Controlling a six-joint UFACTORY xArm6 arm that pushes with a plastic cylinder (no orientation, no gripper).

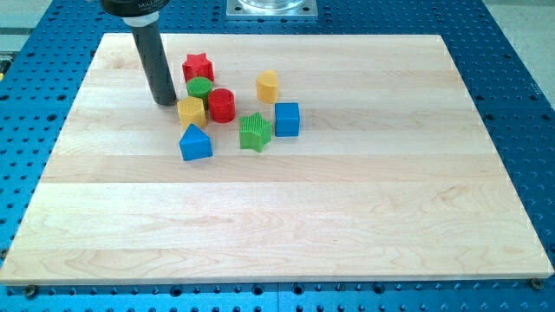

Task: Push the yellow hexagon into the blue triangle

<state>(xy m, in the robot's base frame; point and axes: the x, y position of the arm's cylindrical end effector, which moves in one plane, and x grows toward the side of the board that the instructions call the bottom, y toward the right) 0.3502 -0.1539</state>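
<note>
The yellow hexagon (191,111) sits left of the cluster's middle, with the blue triangle (195,143) just below it, a small gap between them. My tip (166,100) rests on the board just to the upper left of the yellow hexagon, very close to it or touching; I cannot tell which. The dark rod rises from the tip to the view's top.
A red star (198,67), green cylinder (200,87) and red cylinder (222,105) crowd the hexagon's top and right. A green star (255,132), blue cube (287,119) and another yellow block (267,87) lie further right. The wooden board (277,225) lies on a blue perforated table.
</note>
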